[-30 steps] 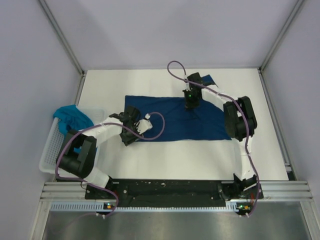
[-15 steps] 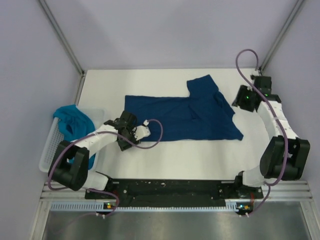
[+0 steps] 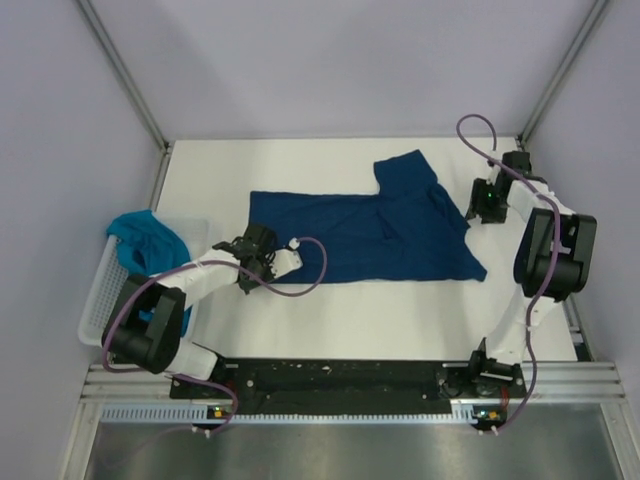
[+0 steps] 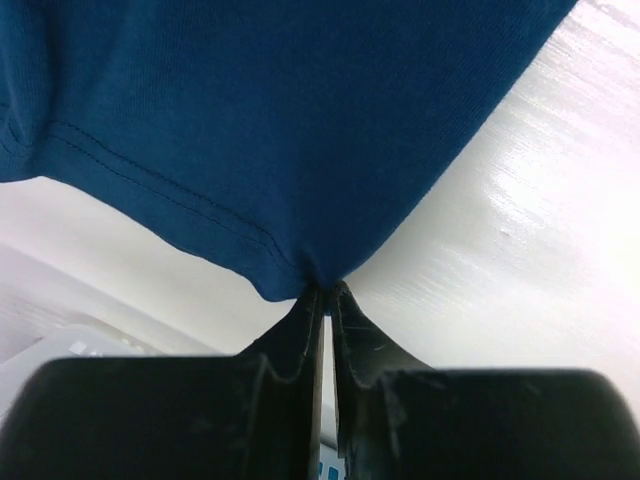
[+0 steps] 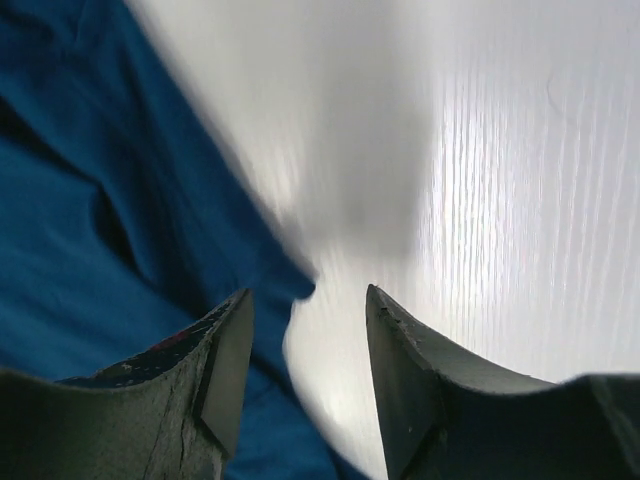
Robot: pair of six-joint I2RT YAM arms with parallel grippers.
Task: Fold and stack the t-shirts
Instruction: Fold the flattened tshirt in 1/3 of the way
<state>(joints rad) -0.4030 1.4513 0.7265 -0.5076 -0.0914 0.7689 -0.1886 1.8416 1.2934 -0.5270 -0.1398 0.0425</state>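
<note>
On the white table (image 3: 400, 320), about in its middle, the navy t-shirt (image 3: 360, 235) lies spread flat, with one part (a sleeve, as it seems) pointing toward the far edge. At the near left corner of this shirt the left gripper (image 4: 322, 292) is closed, and its two fingers pinch the stitched hem between their tips. The right gripper (image 5: 305, 300) stands at the right side of the same shirt with its jaws apart and the tip of a cloth corner between them, not yet gripped; the cloth edge runs past one finger, and bare table shows beside the other. The teal t-shirt (image 3: 145, 240) sits crumpled in the far end of a white lattice basket (image 3: 100, 300) at the left edge of the table — well apart from the navy one. A purple cable (image 3: 324, 262) of the left arm loops over the near left part of the navy shirt and covers a little of it; from above, the arm itself hides the pinched corner. A second purple cable (image 3: 461, 132) curves over the right arm. The table surface is white, with a fine grain and a soft shine. Pale lilac walls (image 3: 330, 60) close the space on three sides, grey metal posts (image 3: 125, 75) run up in the far corners, and a metal rail (image 3: 600, 385) crosses the near edge.
</note>
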